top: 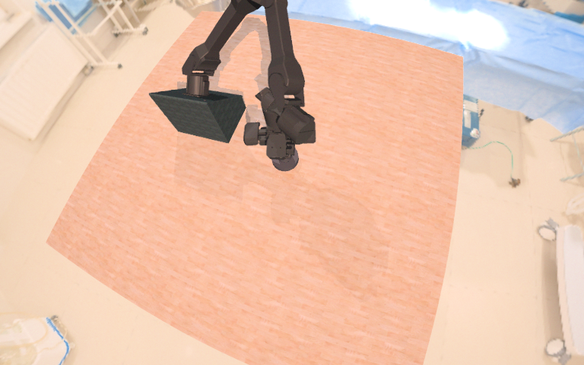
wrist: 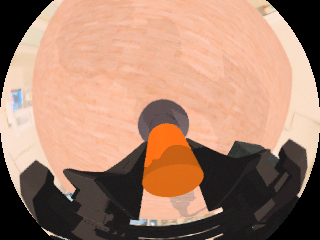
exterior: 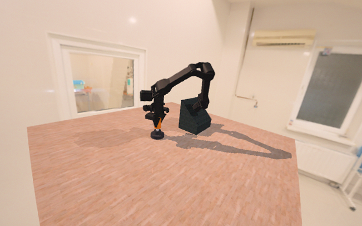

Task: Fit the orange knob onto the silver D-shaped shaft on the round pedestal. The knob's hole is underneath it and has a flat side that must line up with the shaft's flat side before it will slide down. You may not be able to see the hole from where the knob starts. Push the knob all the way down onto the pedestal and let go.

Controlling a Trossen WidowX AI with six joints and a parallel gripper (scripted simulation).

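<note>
My gripper (exterior: 158, 123) (wrist: 166, 143) is shut on the orange knob (exterior: 158, 123) (wrist: 172, 172), a tapered cone held upright between the fingers. The dark round pedestal (top: 285, 164) (exterior: 156, 135) (wrist: 150, 120) stands on the wooden table top, directly below the knob. In the exterior view the silver shaft (exterior: 157, 129) shows as a small light spot between the knob's lower end and the pedestal. In the wrist view the knob covers the shaft. The hole under the knob and the flat sides are hidden. In the top view the arm hides the knob.
A dark green slanted block (top: 200, 115) (exterior: 193, 121) (wrist: 250, 149) stands at the arm's base, to the left of the gripper in the top view and to its right in the exterior view. The wooden table top (top: 258, 266) (exterior: 165, 195) ends at straight edges.
</note>
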